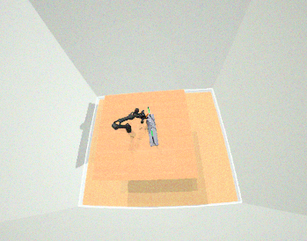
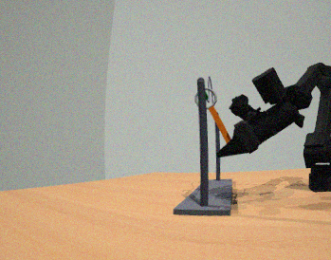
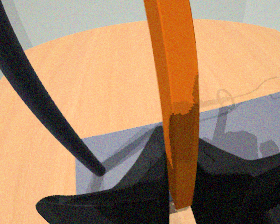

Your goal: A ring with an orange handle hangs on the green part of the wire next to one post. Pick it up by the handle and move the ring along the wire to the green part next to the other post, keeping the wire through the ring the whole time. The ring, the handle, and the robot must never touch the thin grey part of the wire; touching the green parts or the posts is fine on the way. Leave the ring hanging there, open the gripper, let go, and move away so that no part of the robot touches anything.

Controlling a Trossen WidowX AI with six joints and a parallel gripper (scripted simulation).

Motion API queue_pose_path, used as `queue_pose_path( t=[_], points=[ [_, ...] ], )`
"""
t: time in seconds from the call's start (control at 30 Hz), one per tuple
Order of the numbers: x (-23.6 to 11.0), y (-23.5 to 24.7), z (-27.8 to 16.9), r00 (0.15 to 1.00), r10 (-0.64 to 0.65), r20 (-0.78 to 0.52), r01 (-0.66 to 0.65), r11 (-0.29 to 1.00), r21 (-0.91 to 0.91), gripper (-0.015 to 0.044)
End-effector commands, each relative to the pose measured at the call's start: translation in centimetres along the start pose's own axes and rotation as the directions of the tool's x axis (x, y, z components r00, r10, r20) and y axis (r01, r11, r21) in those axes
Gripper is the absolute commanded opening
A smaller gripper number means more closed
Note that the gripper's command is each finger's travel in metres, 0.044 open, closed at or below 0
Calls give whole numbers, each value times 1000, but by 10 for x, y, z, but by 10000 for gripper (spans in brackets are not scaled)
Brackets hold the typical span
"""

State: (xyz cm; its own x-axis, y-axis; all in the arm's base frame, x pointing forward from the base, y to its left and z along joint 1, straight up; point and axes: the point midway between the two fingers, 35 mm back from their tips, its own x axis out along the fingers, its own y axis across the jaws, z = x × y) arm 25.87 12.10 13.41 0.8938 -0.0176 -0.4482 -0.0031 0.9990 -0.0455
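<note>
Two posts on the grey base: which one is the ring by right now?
The ring is level with the top of the taller-looking post closest to the exterior camera; the other post stands behind, partly hidden.
</note>
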Motion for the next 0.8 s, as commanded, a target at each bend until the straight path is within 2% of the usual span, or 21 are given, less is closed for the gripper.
queue_pose_path(
  t=[0.0, 0.77],
  points=[
    [-1, 5, 2, 1000, 0, 4, 0, 1000, 7, -150],
    [5, 16, -12, 1000, 0, 6, 0, 1000, 8, -150]
  ],
)
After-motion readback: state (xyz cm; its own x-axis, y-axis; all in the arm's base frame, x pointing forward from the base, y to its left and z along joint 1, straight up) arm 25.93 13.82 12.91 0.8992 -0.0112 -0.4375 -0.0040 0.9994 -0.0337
